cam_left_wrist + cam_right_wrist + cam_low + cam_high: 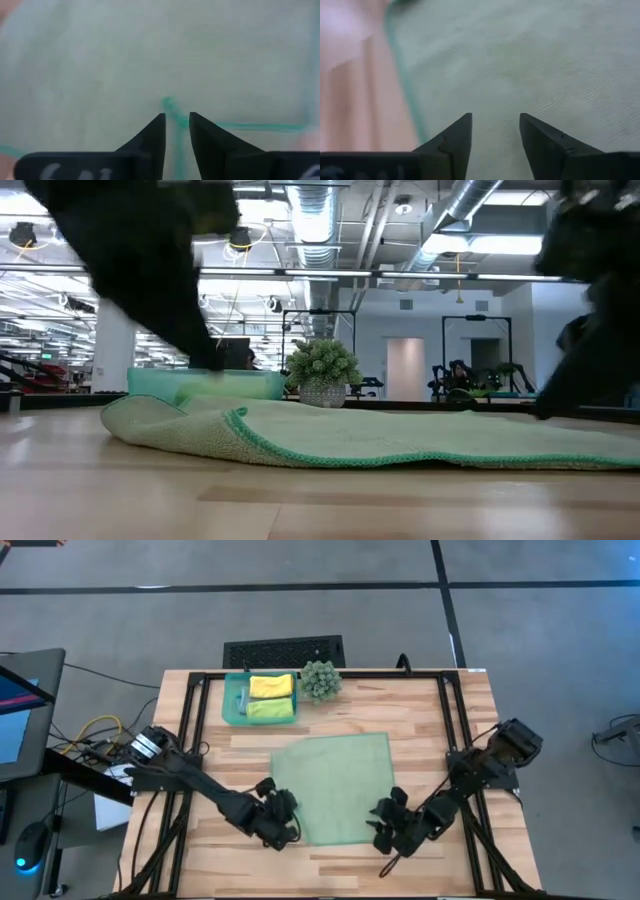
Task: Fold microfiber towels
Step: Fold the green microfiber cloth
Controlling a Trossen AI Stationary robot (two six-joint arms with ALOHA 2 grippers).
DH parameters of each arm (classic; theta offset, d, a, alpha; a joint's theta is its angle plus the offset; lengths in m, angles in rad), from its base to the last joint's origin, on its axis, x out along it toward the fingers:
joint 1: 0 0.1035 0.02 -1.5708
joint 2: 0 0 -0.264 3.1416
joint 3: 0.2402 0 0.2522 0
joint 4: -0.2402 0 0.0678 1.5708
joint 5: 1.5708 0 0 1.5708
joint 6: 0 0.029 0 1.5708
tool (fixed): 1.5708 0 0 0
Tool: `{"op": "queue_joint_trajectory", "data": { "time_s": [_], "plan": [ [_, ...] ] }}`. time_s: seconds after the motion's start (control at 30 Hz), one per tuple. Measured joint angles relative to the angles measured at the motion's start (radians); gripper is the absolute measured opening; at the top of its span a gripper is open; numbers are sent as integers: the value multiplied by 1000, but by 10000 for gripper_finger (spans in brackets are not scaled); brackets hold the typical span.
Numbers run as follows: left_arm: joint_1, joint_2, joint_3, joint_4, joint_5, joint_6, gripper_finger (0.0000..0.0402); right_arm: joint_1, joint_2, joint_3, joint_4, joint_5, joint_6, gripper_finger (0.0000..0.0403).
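The pale sage green towel [337,785] lies spread out flat on the counter [440,730], in the middle. It is the one being folded now.

Both arms reach down to the towel's near edge, the edge far from the teal tray [236,712]. The left gripper [280,823] is at the near corner on the tray's side. Its fingers [152,137] are almost closed, with the towel's green stitched edge in the thin gap between them. They look like they are about to pinch that corner. In the low view, that corner is curled up off the wood.

The right gripper [388,828] is at the other near corner, well apart from the tray. Its fingers [457,137] are spread wider, with the cloth showing under them. They do not grip it yet, I think.

Holding two corners at once should let the arms lift the near edge and lay it over toward the tray.

A yellow towel [271,686] and a lime green towel [270,709] sit in the tray. The spiky plant [320,681] stands just beside the tray.
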Motion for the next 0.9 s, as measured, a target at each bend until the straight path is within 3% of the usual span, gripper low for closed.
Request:
{"op": "queue_joint_trajectory", "data": {
  "time_s": [0.23,0.33,0.47,0.57,0.73,0.8,0.9],
  "plan": [
    [-41,118,-21,91,28,-55,34,-13,56,3,-18,-43,12,153],
    [-89,120,11,101,120,30,17,-8,70,7,-58,-41,69,142],
    [-195,106,83,78,187,256,2,-6,64,8,-124,-46,143,128],
    [-272,98,147,8,27,348,3,7,43,2,-151,-46,150,120],
    [-331,95,200,-72,-429,310,4,32,-37,-5,-169,-63,150,116],
    [-325,95,199,-124,-413,235,4,53,-77,-3,-143,-41,133,117],
    [-312,96,197,-144,-211,215,4,91,-97,-3,-93,-7,37,119]
  ]
}}
